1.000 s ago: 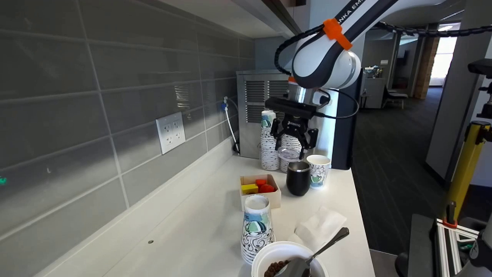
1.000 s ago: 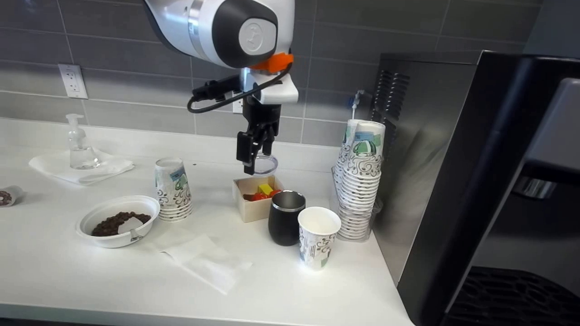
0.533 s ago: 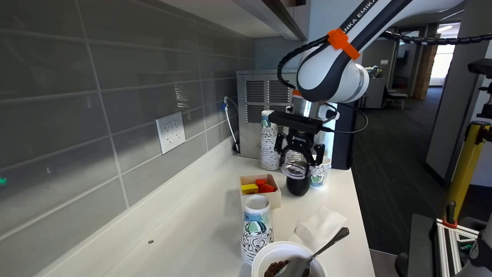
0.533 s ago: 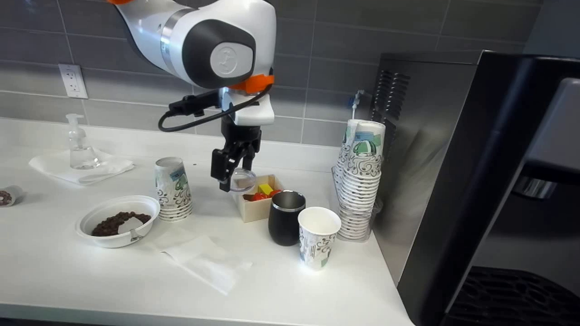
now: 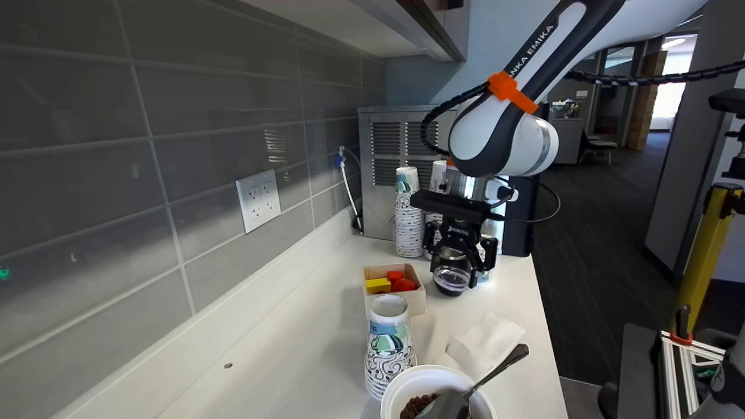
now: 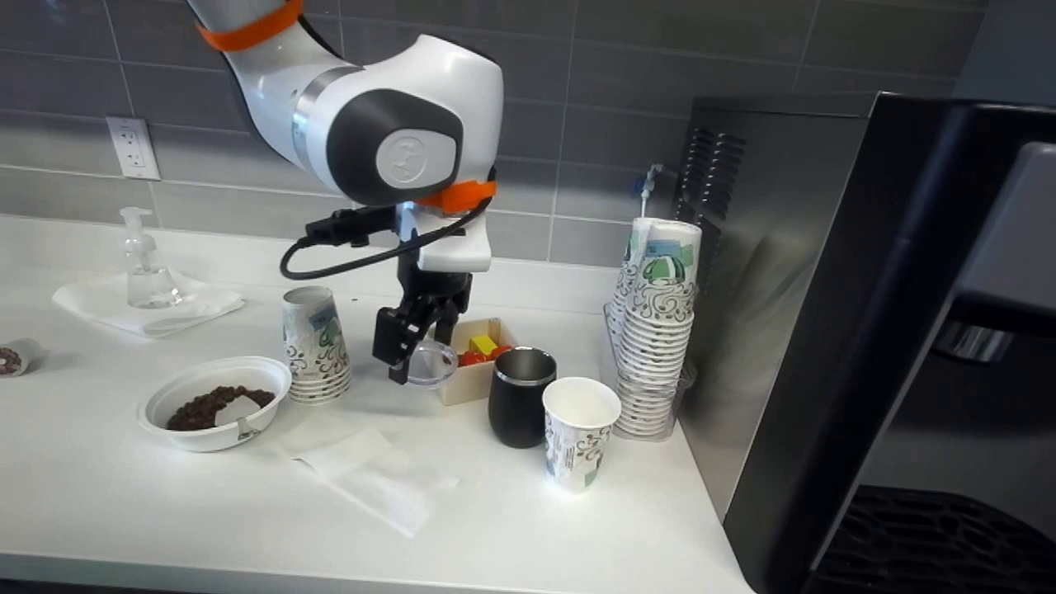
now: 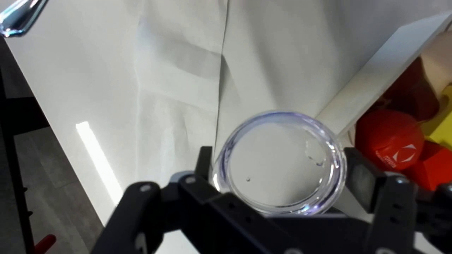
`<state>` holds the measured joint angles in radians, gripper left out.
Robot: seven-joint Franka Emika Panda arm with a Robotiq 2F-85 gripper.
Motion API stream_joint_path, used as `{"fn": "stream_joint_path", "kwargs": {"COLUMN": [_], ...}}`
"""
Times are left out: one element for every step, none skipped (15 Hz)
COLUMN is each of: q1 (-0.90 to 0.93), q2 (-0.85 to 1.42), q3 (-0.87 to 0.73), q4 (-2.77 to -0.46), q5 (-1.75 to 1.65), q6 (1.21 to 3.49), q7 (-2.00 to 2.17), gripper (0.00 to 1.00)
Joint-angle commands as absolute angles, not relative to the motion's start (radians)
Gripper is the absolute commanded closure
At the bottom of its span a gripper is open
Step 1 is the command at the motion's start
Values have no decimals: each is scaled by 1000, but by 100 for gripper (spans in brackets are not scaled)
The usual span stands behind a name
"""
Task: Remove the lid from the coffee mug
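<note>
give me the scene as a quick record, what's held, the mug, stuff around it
container: black mug, upright, top open
held item: clear lid, off the black mug, in the air
held by: fingers, one on each side of the lid
neighbour: patterned paper cup, upright, beside the black mug
storage: pale box, red items and yellow block inside
dish: white bowl, brown pieces and spoon in it

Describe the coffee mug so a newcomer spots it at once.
In an exterior view, start at the big steel-sided machine and go left, past the tall cup stacks, to the patterned white cup. The coffee mug stands just left of that cup, beside the pale box. Unlike those white cups, it is black and rounded, with a silvery rim.
</note>
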<state>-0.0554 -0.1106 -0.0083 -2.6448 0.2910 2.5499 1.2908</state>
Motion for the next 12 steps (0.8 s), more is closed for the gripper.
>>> {"fn": "stream_joint_path", "kwargs": {"q1": [-57,-56,-57,-56,-55,-53,-51,-48,-47,-45,-44,-42], "q2": [-32,-10,13,37,62,83,105,125,148,171,193,208], "q3": [-9,-11,-14,-17,-22,-27,-32,-38,-44,-50,-53,-58], "q4": [-2606,-2597,-2588,-2574,-2561,-2549,-2534,-2521,-2506,-2493,-2481,-2471], "q5": [280,277,268,260,251,252,250,251,249,254,265,263], "q6": [2580,2594,2610,2622,2640,2648,2655,2659,2659,2657,2657,2655], "q7": [1315,1317,1327,1335,1343,1346,1348,1346,1347,1343,1334,1336], "gripper": [35,35,35,35,35,35,35,35,35,35,35,35]}}
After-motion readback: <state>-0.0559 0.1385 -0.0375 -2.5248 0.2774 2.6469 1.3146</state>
